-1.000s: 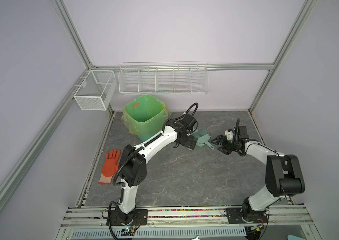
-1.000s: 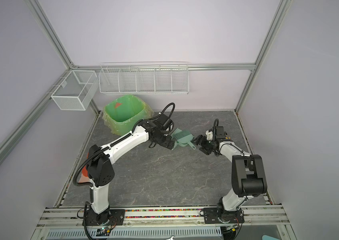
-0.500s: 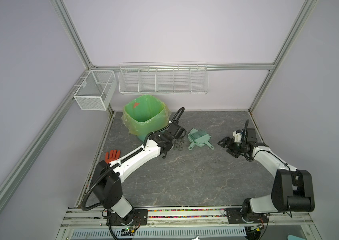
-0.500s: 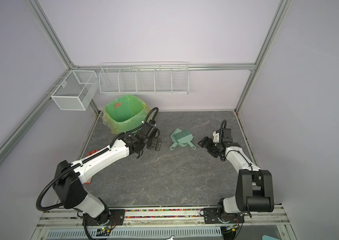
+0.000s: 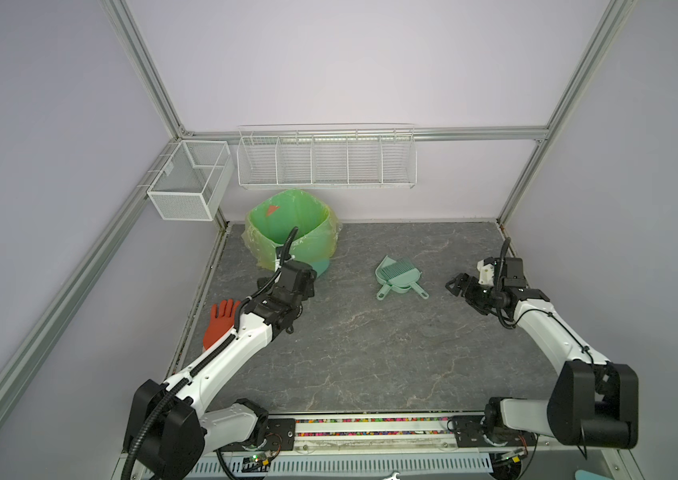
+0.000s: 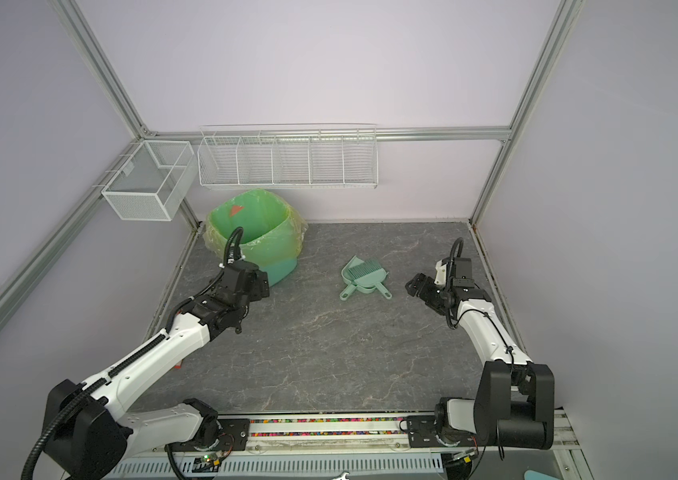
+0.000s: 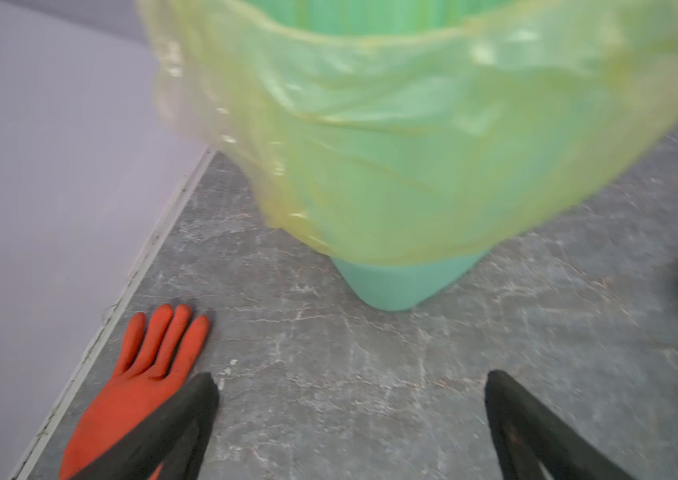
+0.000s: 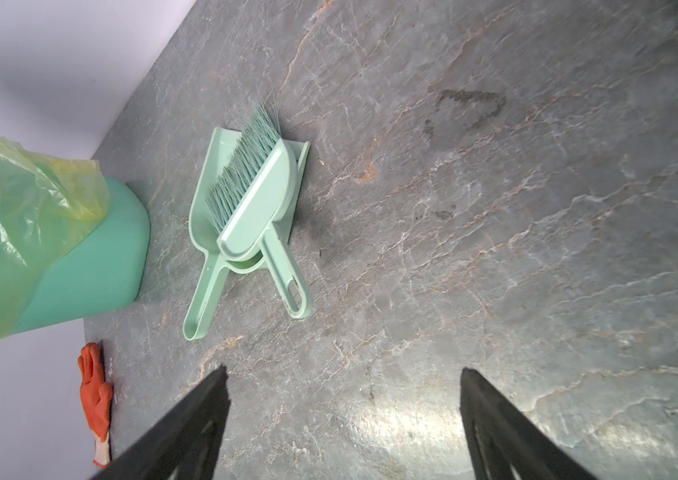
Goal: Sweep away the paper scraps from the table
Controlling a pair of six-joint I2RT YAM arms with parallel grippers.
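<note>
No paper scraps show on the table (image 5: 370, 353) in any view. A mint-green dustpan with its brush lying in it (image 5: 397, 276) (image 6: 364, 276) (image 8: 246, 208) rests on the table, right of centre toward the back. My left gripper (image 5: 309, 280) (image 7: 350, 382) is open and empty, low over the table just in front of the bin's base. My right gripper (image 5: 455, 286) (image 8: 343, 374) is open and empty too. It points at the dustpan from the right, a short gap away.
A teal bin lined with a green bag (image 5: 291, 232) (image 7: 412, 145) stands at the back left. An orange-red glove (image 5: 219, 324) (image 7: 142, 374) lies along the left edge. Two white wire baskets (image 5: 188, 187) (image 5: 327, 160) hang on the walls above.
My left arm has drawn back from the dustpan, leftward and nearer, to the bin's base. My right gripper has backed off to the right. The dustpan and brush lie free.
</note>
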